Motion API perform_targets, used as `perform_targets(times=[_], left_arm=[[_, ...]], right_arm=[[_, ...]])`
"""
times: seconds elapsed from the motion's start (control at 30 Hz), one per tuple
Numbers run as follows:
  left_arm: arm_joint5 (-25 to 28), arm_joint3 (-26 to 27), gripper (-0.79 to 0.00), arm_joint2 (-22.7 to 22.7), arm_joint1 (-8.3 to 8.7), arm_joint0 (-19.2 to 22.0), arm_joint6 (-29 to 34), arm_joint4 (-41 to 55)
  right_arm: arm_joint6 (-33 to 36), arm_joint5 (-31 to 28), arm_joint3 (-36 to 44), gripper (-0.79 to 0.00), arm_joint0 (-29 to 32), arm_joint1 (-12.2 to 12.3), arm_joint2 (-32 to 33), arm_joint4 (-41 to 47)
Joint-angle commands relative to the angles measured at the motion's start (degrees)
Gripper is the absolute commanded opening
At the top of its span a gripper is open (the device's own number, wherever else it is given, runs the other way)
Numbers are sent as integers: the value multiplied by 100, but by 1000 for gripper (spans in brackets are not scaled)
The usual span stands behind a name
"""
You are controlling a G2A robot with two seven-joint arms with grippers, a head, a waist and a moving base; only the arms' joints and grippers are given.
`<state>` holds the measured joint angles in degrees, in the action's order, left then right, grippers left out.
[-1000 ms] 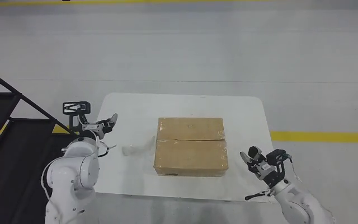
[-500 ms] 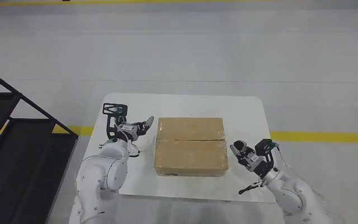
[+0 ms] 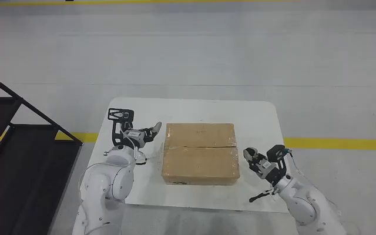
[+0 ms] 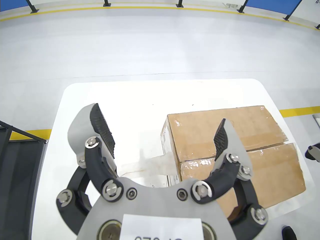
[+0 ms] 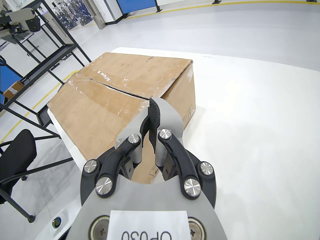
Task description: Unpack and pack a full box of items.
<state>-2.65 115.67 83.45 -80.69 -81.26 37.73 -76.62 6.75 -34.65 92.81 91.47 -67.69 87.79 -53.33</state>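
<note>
Cardboard, brown and rectangular, the taped box sits closed at the middle of the white tabletop. My left tool, spread wide and empty, hangs at its nine o'clock end. My right tool, pinched together on nothing, waits near its four o'clock corner. Opening comes first, I judge: pry along the nine-to-three tape seam and brace the far end.

In the top view the left arm stands at eight o'clock, wrist bent so the left tool points toward twelve o'clock, its two fingers spread wide with the ribbed pads facing each other. The right arm stands at four o'clock; the right tool points toward ten o'clock, fingers pressed together.
</note>
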Motion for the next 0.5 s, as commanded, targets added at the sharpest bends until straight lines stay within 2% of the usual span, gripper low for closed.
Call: perform_targets(times=[0.0,0.1,0.23,0.27,0.3,0.47], left_arm=[[0,0,0,0,0,0,0,0],[0,0,0,0,0,0,0,0],[0,0,0,0,0,0,0,0],[0,0,0,0,0,0,0,0],[0,0,0,0,0,0,0,0],[0,0,0,0,0,0,0,0]], right_arm=[[96,4,-20,-646,-65,3,-30,67],[183,34,-60,-557,-156,4,-106,89],[279,24,-171,-533,-268,4,-200,167],[313,-6,-201,-480,-302,5,-228,188],[308,-42,-249,-465,-333,5,-247,243],[431,-131,-490,-477,-516,13,-339,317]])
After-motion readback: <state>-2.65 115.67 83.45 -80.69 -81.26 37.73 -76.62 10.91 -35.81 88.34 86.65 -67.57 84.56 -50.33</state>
